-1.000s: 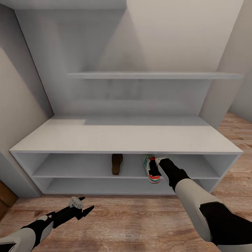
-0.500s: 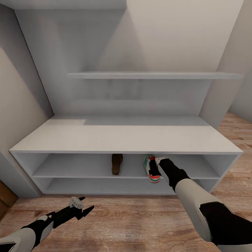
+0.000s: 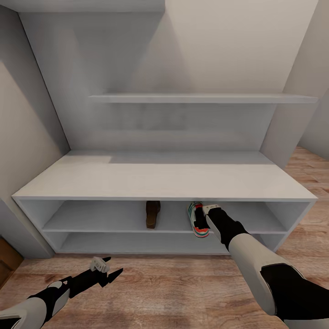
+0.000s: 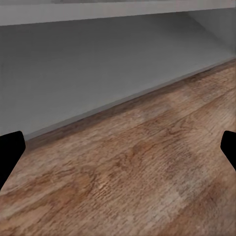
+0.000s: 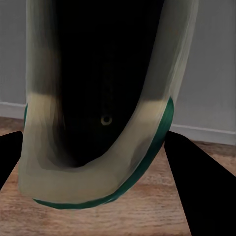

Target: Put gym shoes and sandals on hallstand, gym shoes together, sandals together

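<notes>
– Gym shoe [image 3: 197, 220] where?
– Upper shelf of hallstand [image 3: 164, 180], right of a brown sandal [image 3: 153, 214]. Right end effector [image 3: 202, 222] at it; clamped or loose, can't tell.
– Left?
– Left end effector [image 3: 108, 267] spread wide, nothing held, over corridor floor [image 3: 173, 283].

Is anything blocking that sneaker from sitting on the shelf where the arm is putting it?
Nothing visible. The gym shoe already lies on the hallstand upper shelf, apart from the sandal.
</notes>
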You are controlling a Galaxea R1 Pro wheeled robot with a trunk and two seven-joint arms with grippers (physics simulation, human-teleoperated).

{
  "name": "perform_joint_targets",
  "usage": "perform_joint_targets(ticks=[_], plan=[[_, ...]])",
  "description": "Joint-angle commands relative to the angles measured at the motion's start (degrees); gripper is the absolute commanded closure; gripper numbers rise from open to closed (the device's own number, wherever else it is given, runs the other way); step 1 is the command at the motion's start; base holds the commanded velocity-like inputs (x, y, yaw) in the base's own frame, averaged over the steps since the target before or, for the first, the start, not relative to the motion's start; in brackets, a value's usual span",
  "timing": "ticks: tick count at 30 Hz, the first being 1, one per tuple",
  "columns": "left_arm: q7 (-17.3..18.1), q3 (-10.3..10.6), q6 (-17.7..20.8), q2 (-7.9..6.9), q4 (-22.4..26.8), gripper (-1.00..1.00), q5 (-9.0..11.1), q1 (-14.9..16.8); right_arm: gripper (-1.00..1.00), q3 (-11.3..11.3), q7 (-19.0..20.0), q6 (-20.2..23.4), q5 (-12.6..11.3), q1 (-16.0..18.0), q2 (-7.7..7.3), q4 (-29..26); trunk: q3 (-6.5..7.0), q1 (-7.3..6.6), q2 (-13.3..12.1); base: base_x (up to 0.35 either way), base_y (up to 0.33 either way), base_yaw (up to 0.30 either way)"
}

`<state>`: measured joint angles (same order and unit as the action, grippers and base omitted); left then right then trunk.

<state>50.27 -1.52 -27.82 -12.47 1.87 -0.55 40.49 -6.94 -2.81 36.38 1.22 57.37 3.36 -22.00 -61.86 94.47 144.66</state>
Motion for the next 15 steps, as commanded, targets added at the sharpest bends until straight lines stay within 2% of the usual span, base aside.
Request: perform_joint_targets(ticks=[1,15], plan=[[0.21,-0.15,-0.13,-0.01,-0.03,-1.0,-0.06,0.03,1.0,-0.32,-0.18,0.32,0.1,0.02,-0.02,-0.06,-0.05,-0.01,0.02,0.0,0.0,0.0],[0.19,-0.15,-0.13,-0.01,-0.03,-1.0,-0.06,0.03,1.0,-0.35,-0.26,0.13,0.1,0.02,-0.02,0.02,-0.05,-0.01,0.02,0.0,0.0,0.0]])
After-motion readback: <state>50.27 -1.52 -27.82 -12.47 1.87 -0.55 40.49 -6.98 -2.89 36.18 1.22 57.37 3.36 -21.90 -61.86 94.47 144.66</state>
